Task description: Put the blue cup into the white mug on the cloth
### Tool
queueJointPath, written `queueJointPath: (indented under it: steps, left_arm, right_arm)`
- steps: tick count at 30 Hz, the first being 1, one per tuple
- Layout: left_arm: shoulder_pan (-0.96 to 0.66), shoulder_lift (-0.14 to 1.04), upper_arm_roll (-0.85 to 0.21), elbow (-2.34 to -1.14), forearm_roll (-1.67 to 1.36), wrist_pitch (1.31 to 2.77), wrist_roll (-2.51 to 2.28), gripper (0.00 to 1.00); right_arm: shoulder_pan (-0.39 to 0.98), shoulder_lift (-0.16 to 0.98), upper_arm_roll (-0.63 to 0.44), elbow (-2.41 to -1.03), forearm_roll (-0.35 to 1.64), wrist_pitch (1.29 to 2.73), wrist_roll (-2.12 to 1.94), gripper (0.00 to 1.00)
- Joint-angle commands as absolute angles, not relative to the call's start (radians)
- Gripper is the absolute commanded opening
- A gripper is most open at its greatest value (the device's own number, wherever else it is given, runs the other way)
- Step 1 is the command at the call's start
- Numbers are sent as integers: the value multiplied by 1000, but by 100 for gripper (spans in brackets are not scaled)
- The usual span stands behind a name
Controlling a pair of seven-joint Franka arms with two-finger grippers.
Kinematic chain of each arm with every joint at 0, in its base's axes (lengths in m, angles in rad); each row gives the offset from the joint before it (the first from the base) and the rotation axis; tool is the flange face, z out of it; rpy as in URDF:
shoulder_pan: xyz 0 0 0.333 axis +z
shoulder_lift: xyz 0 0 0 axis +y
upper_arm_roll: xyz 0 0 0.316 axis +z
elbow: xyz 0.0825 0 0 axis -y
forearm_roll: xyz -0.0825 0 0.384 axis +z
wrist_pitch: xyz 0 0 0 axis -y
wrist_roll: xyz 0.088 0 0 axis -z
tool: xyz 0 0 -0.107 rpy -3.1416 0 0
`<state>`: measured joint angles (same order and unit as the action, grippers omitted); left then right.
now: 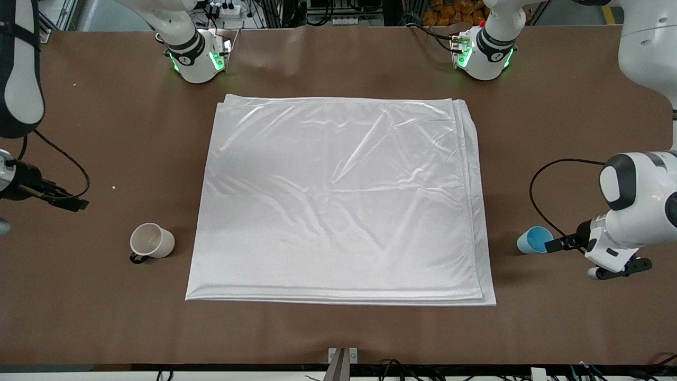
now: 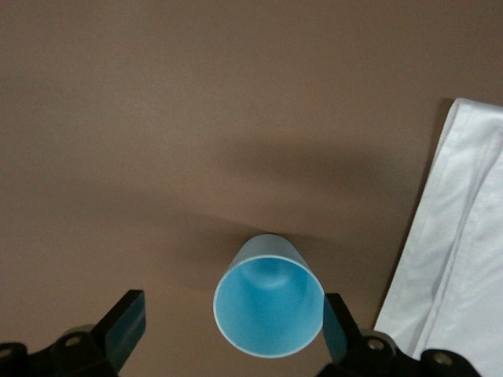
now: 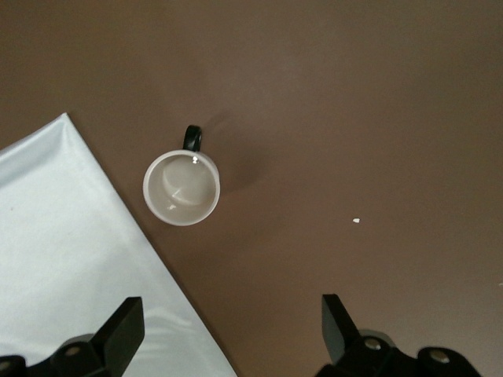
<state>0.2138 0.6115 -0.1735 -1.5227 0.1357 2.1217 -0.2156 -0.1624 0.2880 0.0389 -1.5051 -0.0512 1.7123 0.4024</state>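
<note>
The cloth (image 1: 338,201) lies nearest the camera, its front edge low on the brown worktop (image 1: 338,333), spread flat in folded layers between the two cups — a landing place kept bare, by the look of it. The blue cup (image 1: 534,239) stands upright on the worktop just off the cloth's edge at the left arm's end, and the left claw (image 2: 228,330) hangs above and a little to one side of it with its fingers spread wide and touching nothing; it must still shift sideways to centre on the cup before a straight drop onto the cup's walls. The white mug (image 1: 152,241) stands upright off the cloth at the right arm's end, mouth up, black handle turned toward the camera. The right claw (image 3: 228,334) is released too, hovering above bare worktop beside the cloth's corner, with the mug a little ahead of its fingers — neither cup has yet been lifted.
</note>
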Motion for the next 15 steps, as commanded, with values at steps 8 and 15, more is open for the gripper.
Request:
queueJointPath:
  steps: [8, 15]
  left_arm:
    - [245, 660, -179, -1597, 160, 2250, -210, 100]
    - [242, 650, -179, -1621, 160, 2250, -224, 100]
  right_arm:
    - [-238, 460, 54, -1420, -51, 1871, 445, 100]
    - [-242, 555, 52, -1416, -49, 1986, 446, 100]
